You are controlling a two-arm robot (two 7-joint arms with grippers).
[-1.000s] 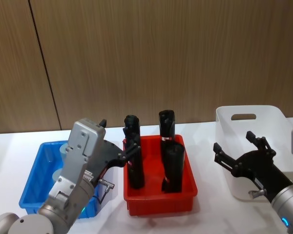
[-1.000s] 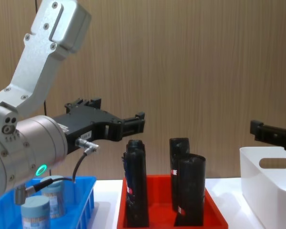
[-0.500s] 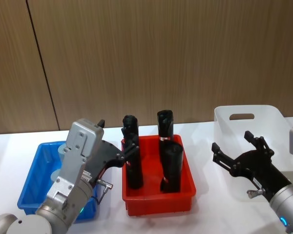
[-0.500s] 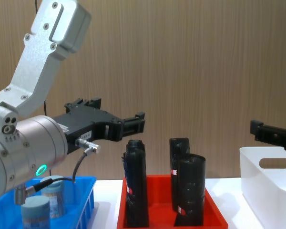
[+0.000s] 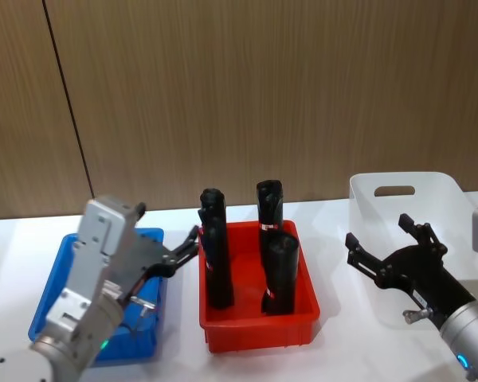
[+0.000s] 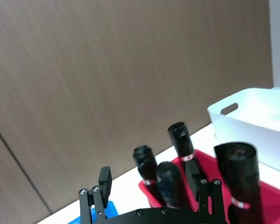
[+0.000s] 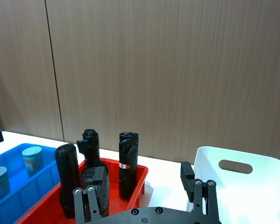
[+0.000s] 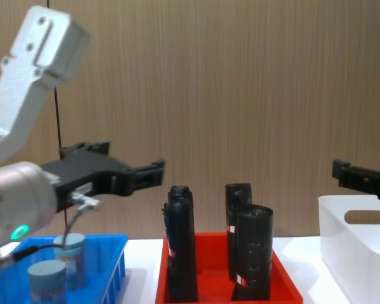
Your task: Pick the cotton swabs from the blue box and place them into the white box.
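Two cotton swabs tubs [image 8: 47,275] [image 8: 73,250] with pale lids stand in the blue box [image 8: 117,266] at the left. They also appear from the right wrist as cotton swabs [image 7: 31,156] in the blue box [image 7: 32,184]. My left gripper [image 8: 130,161] hovers open and empty above the blue box's right side, fingers pointing toward the red bin; in the head view the left gripper [image 5: 187,243] hangs beside the blue box [image 5: 52,294]. My right gripper [image 5: 378,231] is open and empty in front of the white box [image 5: 366,187].
A red bin [image 5: 259,322] with several tall black rolls [image 5: 215,263] stands between the two boxes. The rolls rise close to my left fingertips [image 6: 104,176]. A wooden wall runs behind the white table.
My left arm has swung left and back, so its gripper now sits over the blue box's right edge instead of the red bin. The right arm has not moved.
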